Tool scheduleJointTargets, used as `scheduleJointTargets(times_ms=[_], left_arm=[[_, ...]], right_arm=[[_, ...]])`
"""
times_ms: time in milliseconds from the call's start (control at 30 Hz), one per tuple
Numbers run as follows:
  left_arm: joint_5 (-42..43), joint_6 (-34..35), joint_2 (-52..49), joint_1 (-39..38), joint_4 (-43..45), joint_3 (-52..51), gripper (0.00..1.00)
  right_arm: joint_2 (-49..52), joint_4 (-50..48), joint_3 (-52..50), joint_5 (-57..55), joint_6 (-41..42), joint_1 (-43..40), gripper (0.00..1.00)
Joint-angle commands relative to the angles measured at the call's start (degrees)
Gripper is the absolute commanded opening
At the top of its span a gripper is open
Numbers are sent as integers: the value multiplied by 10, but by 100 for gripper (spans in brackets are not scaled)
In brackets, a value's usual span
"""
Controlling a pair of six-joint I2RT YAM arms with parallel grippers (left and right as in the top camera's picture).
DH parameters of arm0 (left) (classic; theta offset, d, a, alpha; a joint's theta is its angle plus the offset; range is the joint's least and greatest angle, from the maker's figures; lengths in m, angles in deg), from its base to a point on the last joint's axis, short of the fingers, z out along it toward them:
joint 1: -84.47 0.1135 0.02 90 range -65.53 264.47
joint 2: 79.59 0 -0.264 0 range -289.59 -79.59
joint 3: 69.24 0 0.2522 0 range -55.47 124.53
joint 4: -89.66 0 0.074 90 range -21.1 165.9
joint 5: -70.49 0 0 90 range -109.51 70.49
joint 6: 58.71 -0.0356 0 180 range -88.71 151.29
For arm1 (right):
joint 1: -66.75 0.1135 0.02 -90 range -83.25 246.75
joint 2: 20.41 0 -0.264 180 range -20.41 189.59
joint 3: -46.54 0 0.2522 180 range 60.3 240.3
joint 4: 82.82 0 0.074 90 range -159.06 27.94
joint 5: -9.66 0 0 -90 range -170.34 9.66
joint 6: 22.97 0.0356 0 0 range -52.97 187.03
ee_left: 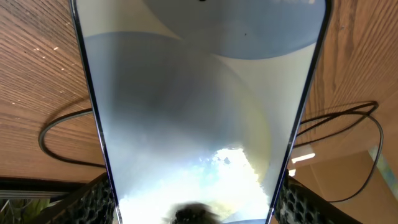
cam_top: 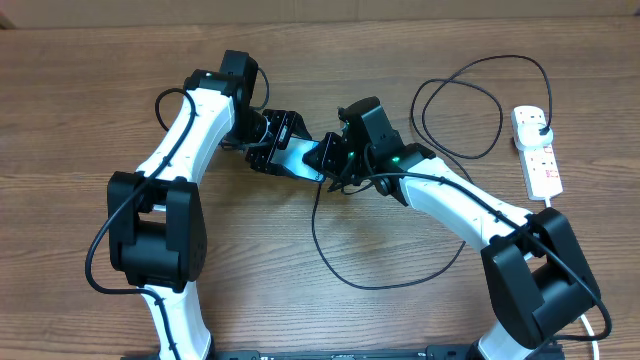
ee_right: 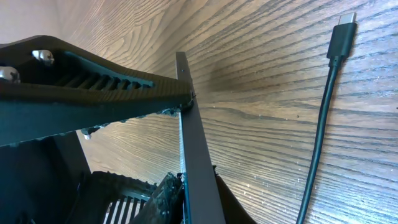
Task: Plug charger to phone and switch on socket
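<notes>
While overhead hides it, right wrist shows charger (ee_right: 321,124) lying loose.

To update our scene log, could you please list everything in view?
slim rectangular smartphone: one, glossy blue-grey screen, mid-table between the pincers
thin black charger cable: one, black, looped over the table, connector tip lying free
white oblong power strip: one, white with red marks, far right
brown wooden table: one, brown, under everything
left pincer: one, black, clamped on the smartphone
right pincer: one, black, pinching the smartphone's other end
</notes>
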Motion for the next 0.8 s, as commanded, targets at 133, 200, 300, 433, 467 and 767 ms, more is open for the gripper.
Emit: scheduleJointTargets(times_ms=[133,200,300,433,467,767], left_arm=[[35,8,2,-6,2,16,65],[35,8,2,-6,2,16,66],[35,8,2,-6,2,16,68],[34,7,2,-6,2,16,80],[34,7,2,-6,2,16,84],[32,0,2,-6,2,16,100]], right_arm=[[-2,-4,14,-4,0,3,10],[-2,-6,14,-4,0,3,8],[-2,-12,14,-4,1,2,4],[-2,-17,14,-4,10,2,4],[-2,-18,14,-3,14,2,4],[-9,-25,14,3,13,-2,4]])
